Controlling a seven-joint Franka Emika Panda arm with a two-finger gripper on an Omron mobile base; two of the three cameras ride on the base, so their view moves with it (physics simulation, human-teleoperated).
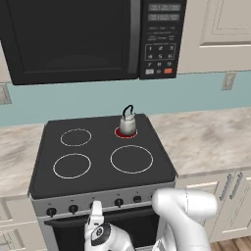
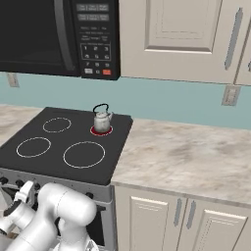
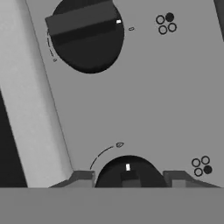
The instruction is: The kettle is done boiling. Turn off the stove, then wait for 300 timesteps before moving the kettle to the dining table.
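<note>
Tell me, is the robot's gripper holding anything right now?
It cannot be told. The gripper sits around a round black stove knob, fingertips either side, but contact isn't visible.

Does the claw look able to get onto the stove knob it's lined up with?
Probably yes. In the hand view the claw is open with a finger on each side of the lower knob, and nothing lies between them. The kettle sits on the glowing rear burner.

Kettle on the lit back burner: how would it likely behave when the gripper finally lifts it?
The kettle looks small and squat, so it probably sits stable and resists tipping. Its thin arched handle may let it swing or slip in a two-finger grip. It sits on a burner ring that glows red, so it is likely hot and holds water, heavier than it looks.
</note>
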